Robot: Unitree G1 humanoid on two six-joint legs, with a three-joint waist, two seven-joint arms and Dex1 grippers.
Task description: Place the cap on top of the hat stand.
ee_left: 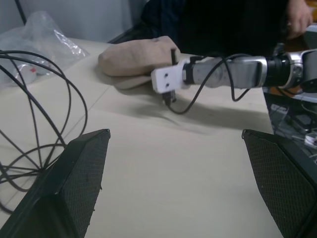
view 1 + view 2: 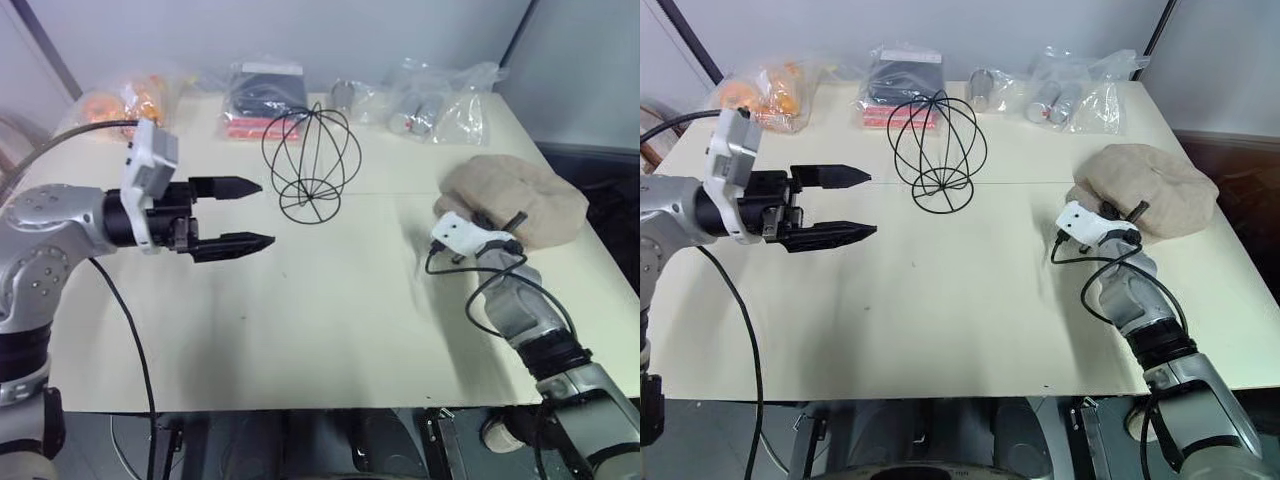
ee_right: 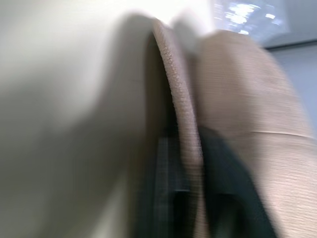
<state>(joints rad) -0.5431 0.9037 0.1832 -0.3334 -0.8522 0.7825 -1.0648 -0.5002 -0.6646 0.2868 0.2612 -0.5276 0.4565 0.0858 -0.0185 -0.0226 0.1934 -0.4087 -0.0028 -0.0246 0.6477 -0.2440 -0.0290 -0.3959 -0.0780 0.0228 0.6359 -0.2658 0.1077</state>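
The cap lies on the table over on the right, toward the far edge, well apart from the hat stand, which stands upright and bare near the middle of the far half. So nothing has gone onto the stand yet; the work is at its very start.

The right gripper has reached the cap's near-left edge. From its own wrist view the two black fingers sit either side of the brim, one under and one over, pinched shut on the fabric. I'd judge the grasp is made, though the cap rests flat on the table, not lifted.

The left gripper hovers above the table on the left, pointing across toward the stand, its fingers spread apart and holding nothing. It is near the wire frame but not touching it.

Along the far edge lie several plastic-bagged items, clear of both the cap and the stand.

What is left, as I see it: raise the cap, carry it leftward across the table, lower the crown over the top of the wire sphere, and let go. The light wire frame could shift if bumped.
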